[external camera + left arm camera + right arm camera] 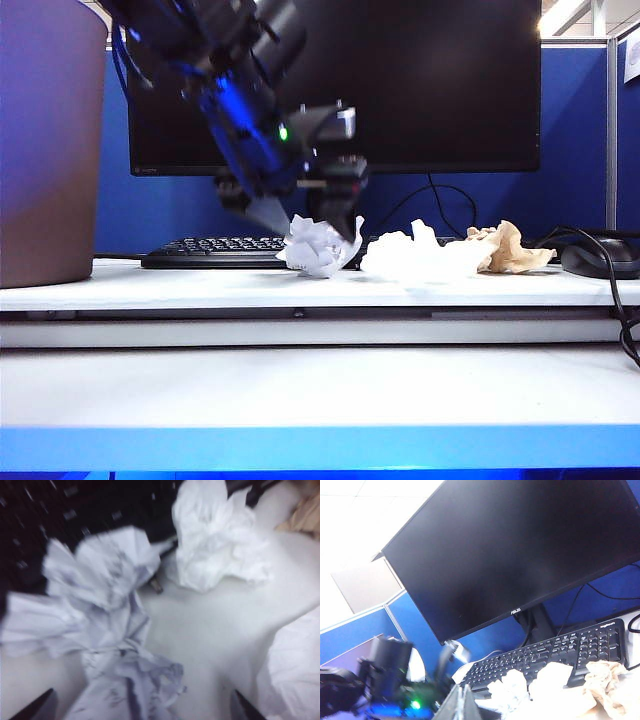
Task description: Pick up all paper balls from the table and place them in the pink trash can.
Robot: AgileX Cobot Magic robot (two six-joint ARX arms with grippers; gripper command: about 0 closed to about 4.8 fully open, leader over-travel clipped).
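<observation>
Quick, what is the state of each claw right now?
Left claw: open, astride the left white paper ball, not gripping it.
Right claw: out of view, cannot be told.

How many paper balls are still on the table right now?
4, before the keyboard: one white ball between the open left gripper's fingers, two more white balls beside it, and a tan ball nearest the mouse. None seems hidden.

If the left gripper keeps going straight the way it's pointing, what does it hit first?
Most likely the nearest white paper ball, which lies between the open jaws of the left gripper; the table sits just beneath it.
</observation>
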